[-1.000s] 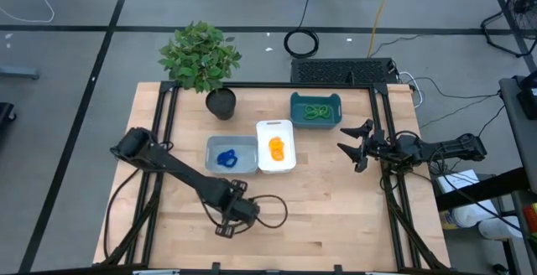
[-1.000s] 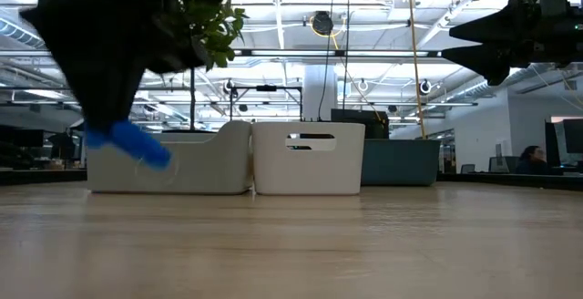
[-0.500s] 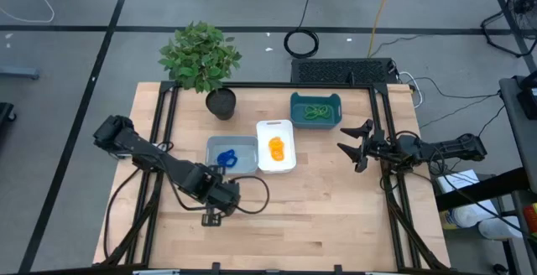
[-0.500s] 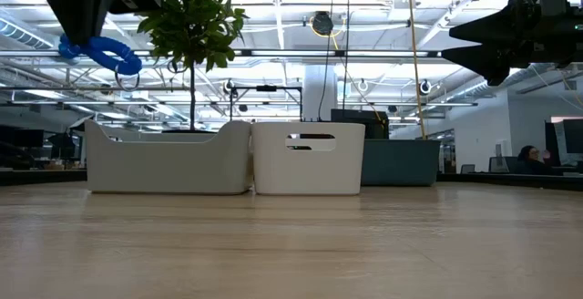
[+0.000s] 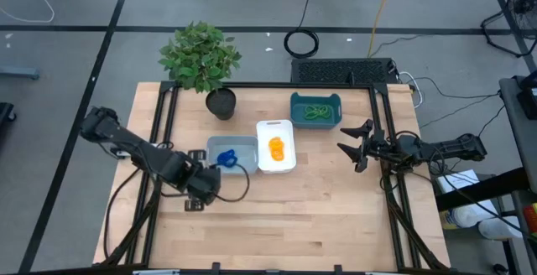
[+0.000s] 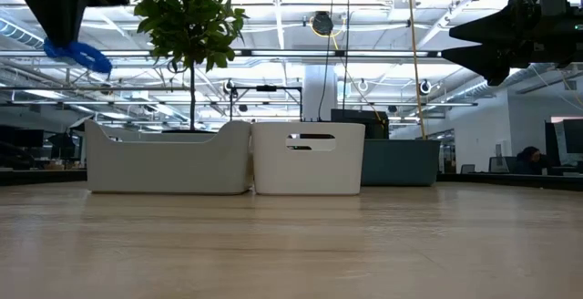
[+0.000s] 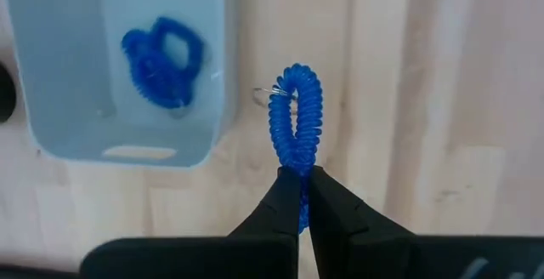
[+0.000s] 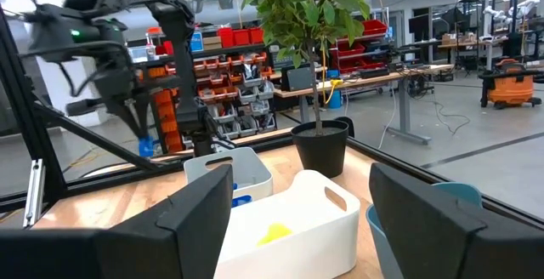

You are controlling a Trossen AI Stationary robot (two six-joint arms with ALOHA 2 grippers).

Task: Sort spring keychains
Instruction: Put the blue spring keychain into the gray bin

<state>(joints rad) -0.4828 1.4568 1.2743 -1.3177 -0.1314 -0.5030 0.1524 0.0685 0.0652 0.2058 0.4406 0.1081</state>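
1. The wooden worktop (image 5: pixel 319 208) carries three trays in a loose row: a pale blue-grey tray (image 5: pixel 243 164), a white tray (image 5: pixel 263 155) touching it, and a teal tray (image 5: pixel 295 106) set apart toward the back
2. A potted plant (image 5: pixel 201 57) stands at the back, just behind the blue-grey tray; a black cable coil (image 5: pixel 301 44) lies on the floor beyond the worktop
3. Two blue spring keychains lie inside the blue-grey tray; orange keychains (image 5: pixel 278 147) sit in the white tray and green keychains (image 5: pixel 317 111) in the teal one
4. The left gripper (image 7: pixel 302 196) hangs above the worktop just beside the blue-grey tray's outer side, its fingers (image 7: pixel 280 196) clamped on the lower end of another blue keychain (image 7: pixel 297 117), which sticks out past the tips over bare wood
5. In the low view that held keychain shows high up, above the tray walls
6. The left arm reaches in from the worktop's left edge, bent at the elbow
7. The right gripper (image 5: pixel 357 147) waits raised near the right edge, well apart from the trays, fingers spread and holding nothing
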